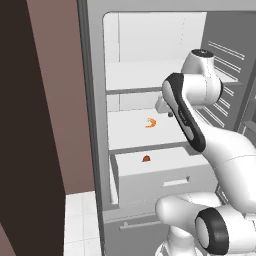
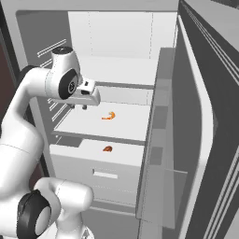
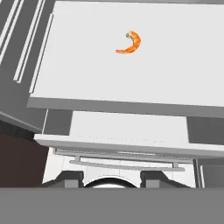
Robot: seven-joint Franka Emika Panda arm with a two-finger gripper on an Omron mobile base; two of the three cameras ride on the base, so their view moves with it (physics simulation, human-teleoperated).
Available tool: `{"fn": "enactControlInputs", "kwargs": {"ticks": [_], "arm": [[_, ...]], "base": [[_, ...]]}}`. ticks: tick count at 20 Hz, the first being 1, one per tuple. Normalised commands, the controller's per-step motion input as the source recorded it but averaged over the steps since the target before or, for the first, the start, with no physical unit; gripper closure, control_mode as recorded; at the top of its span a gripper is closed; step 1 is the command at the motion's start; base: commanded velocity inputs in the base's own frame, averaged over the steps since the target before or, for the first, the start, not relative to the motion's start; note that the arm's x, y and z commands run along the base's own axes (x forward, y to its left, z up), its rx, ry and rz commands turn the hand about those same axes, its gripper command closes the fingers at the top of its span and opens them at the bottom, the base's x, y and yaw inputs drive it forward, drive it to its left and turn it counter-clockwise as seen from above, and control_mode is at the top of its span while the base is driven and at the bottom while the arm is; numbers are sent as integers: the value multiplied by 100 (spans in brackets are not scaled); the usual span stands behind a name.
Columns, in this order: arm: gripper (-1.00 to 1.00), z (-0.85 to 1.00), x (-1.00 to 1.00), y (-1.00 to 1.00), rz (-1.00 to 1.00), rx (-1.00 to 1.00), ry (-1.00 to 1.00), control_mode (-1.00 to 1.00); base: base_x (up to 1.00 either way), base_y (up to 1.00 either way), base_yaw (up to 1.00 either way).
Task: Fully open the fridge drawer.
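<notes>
The fridge [image 1: 95, 100] stands open, with white shelves inside. The fridge drawer [image 1: 150, 181] sits below the shelves; its front with the small bar handle [image 1: 176, 182] juts out past the shelf edge and its left side wall is showing. In the right base view the drawer front [image 2: 88, 170] carries the same handle [image 2: 105, 174]. My gripper [image 2: 84, 107] hangs open and empty in front of the middle shelf, well above the drawer. In the hand view the gripper [image 3: 111, 180] looks down on the middle shelf [image 3: 127, 127] from above.
An orange shrimp [image 1: 150, 123] lies on the middle shelf [image 3: 87, 65], and a small red-brown item [image 2: 107, 149] rests on the surface above the drawer. A darker lower panel with a long thin handle [image 1: 135, 223] sits under the drawer. A ribbed door [image 1: 227, 85] stands right, a brown wall [image 1: 50, 100] left.
</notes>
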Motion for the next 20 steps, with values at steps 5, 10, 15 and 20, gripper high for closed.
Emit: {"fn": "enactControlInputs", "kwargs": {"ticks": [5, 10, 15, 20], "arm": [[-100, 0, -3, 0, 0, 0, 0, -100], [-100, -20, -9, -6, 0, 0, 3, -100], [-100, -10, -1, -4, 0, 0, 2, -100], [-100, 0, -26, -3, 0, 0, 0, -100]], "base": [[0, 0, 0], [0, 0, 0], [0, 0, 0], [0, 0, 0]]}}
